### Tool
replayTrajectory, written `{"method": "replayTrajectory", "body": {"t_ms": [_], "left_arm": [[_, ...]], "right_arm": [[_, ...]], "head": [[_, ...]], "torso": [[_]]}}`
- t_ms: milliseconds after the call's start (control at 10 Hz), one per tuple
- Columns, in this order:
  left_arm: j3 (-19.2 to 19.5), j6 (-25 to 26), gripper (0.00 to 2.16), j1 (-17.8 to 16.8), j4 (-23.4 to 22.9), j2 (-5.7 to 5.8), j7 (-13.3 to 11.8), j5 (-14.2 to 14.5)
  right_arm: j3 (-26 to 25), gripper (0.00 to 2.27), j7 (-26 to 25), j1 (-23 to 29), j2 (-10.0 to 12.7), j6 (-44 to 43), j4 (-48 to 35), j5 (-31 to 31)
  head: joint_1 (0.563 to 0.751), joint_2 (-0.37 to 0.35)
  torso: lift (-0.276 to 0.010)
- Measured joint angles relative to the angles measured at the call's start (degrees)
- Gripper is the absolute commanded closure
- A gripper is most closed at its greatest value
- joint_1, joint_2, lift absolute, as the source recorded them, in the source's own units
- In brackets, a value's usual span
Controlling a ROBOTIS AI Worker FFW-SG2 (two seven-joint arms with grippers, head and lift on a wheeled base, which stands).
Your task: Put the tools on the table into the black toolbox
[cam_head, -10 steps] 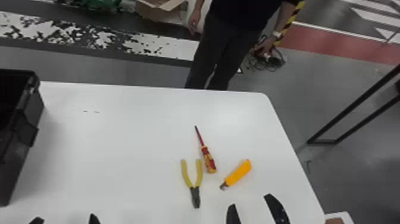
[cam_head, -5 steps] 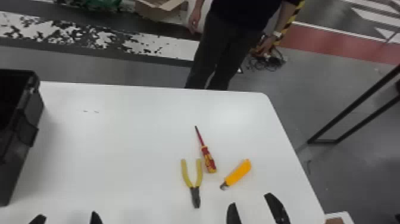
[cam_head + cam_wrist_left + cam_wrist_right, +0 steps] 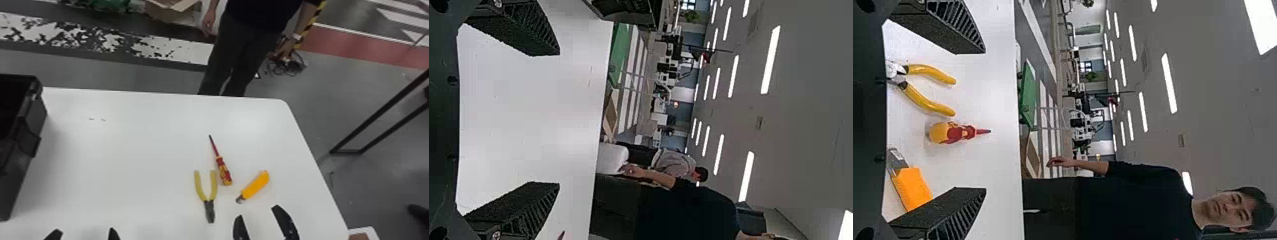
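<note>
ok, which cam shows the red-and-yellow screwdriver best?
Head view: the red-and-yellow screwdriver lies there full length, handle to tip. The right wrist view sees it foreshortened, handle end nearest. The left wrist view has a small reddish tip at its edge, possibly the same tool; can't tell.

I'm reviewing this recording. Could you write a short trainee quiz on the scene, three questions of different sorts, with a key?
1. Fill in the blank: on the white table lie the pliers, an orange-handled cutter and a red-and-yellow ____.
2. True or false: the right pincer is closed on the pliers.
3. Multiple choice: where does the black toolbox stand?
a) on the robot's left
b) on the robot's right
c) between the pliers and the cutter

Key:
1. screwdriver
2. false; the right pincer is open and holds nothing
3. a
</note>
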Motion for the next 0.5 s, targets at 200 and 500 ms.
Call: {"method": "replayTrajectory", "body": {"t_ms": [200, 500], "left_arm": [[-0.12, 0.00, 0.06, -0.06, 0.08, 0.11, 0.17, 0.20], [0.02, 0.00, 0.06, 0.13, 0.12, 0.21, 0.31, 0.57]], "right_arm": [[1.31, 0.01, -0.93, 0.02, 0.00, 7.52, -3.23, 0.00], [3.89, 0.01, -4.62, -0.14, 0.00, 20.93, -9.78, 1.47]], "head": [[0.695, -0.267], [0.695, -0.179]], "torso": [[-0.075], [-0.075]]}}
